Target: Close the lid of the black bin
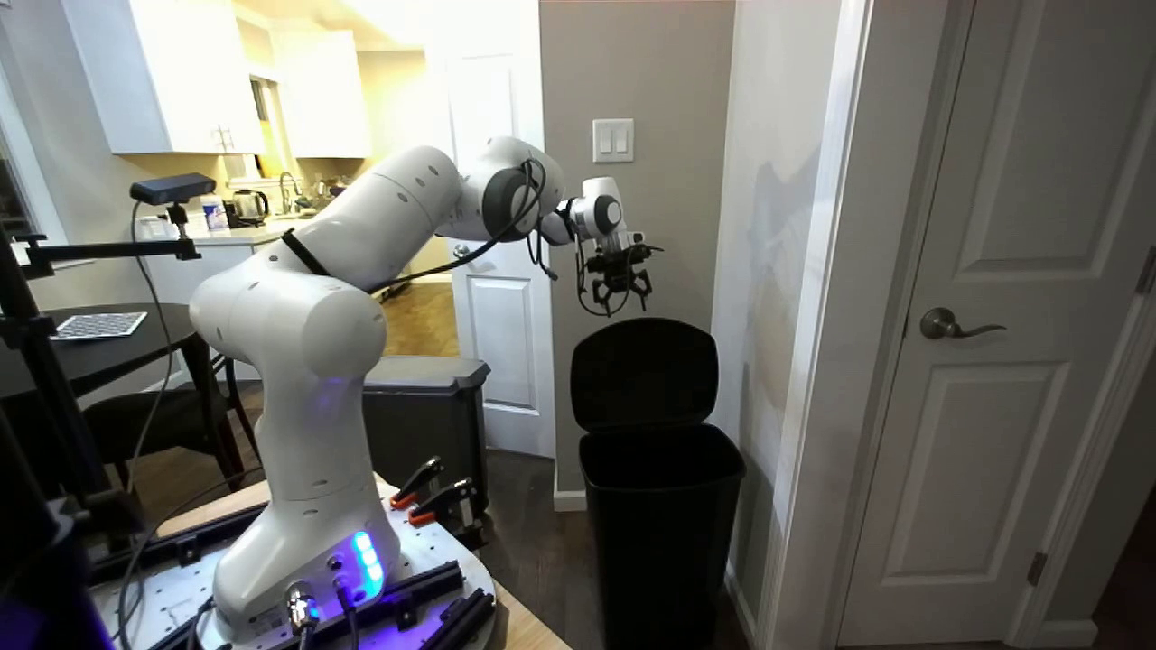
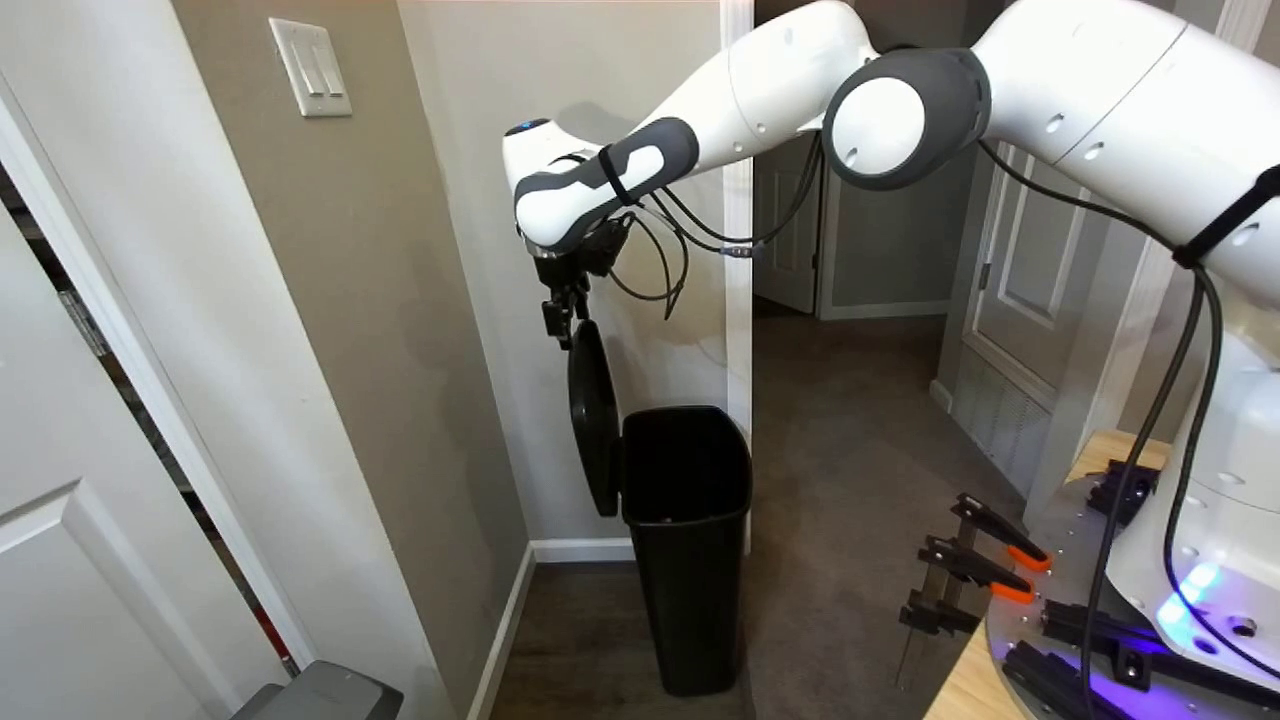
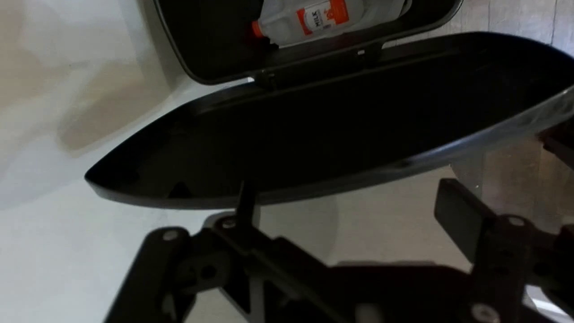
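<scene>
In an exterior view the lid [image 1: 644,373] stood raised along the hinge side of the black bin [image 1: 664,551], leaving its mouth exposed; in an exterior view the claw [image 2: 568,335] hung above that side, likely to push the lid over from behind; in the wrist view the claw's 2 fingers [image 3: 459,217] were spread wide, gripping nothing.

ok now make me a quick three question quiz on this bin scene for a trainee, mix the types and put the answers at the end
1. Multiple choice: the lid of the black bin is a) shut, b) raised open, c) missing.
2. True or false: in the wrist view, the gripper stands open.
3. Fill in the blank: the label on the bottle inside the bin reads ____.

Key: 1 b; 2 true; 3 milk.
</scene>
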`<state>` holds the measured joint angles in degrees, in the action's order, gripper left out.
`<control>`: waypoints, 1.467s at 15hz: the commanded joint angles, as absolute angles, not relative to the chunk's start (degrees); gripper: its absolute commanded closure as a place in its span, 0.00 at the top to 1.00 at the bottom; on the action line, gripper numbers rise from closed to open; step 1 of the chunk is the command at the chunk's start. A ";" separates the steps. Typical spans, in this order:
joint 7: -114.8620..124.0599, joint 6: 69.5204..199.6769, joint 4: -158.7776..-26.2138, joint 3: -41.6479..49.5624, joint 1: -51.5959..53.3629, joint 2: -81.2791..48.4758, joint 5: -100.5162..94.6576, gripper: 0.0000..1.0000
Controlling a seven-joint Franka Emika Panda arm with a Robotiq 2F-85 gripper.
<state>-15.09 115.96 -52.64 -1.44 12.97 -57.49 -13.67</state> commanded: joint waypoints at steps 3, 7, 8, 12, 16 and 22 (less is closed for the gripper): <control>-18.02 124.96 -50.66 -4.35 12.16 -59.37 -12.29 1.00; -20.23 128.67 -49.50 -7.83 11.12 -61.69 -10.64 1.00; -20.42 127.79 -49.35 -8.28 10.91 -62.05 -10.49 1.00; -20.24 123.96 -50.79 -8.37 10.15 -61.81 -10.83 1.00; -18.71 118.44 -53.06 -6.76 9.66 -59.49 -12.01 1.00; -18.05 110.63 -52.30 -4.81 9.58 -58.65 -11.91 1.00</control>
